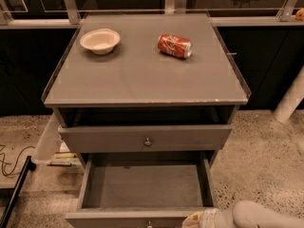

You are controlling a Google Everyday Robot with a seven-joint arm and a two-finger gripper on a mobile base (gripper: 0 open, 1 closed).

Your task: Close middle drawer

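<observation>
— Down at the bottom edge, right of centre, what is that pale thing?

— That is the gripper (194, 219), on the end of a white arm (260, 215) that reaches in from the lower right corner. It sits at the right end of the front panel (118, 219) of the middle drawer (142, 186). I cannot tell whether it touches the panel. I also cannot tell whether it is wide or narrow, because the frame cuts it off.

— Where is the middle drawer?

— It is pulled far out of the cabinet (142, 80) towards the camera. Its long grey box is open to view with the bare floor showing, and the front panel runs along the bottom edge of the frame.

— What is above it?

— The top drawer (199, 137), with a small round knob (147, 141) at its centre. It stands a little way out from the cabinet, and a dark gap shows between it and the cabinet top.

— Is anything on the top?

— Two things, well apart. A pale bowl (99, 40) stands upright near the back left corner. A red can (175, 45) lies on its side to the right of it, near the back, with its silver end turned to the right.

— And around the cabinet?

— A speckled floor (266, 165) lies on both sides. A dark cable (10, 159) curls on the floor at the left, and a white post (290, 101) leans in at the right.
</observation>
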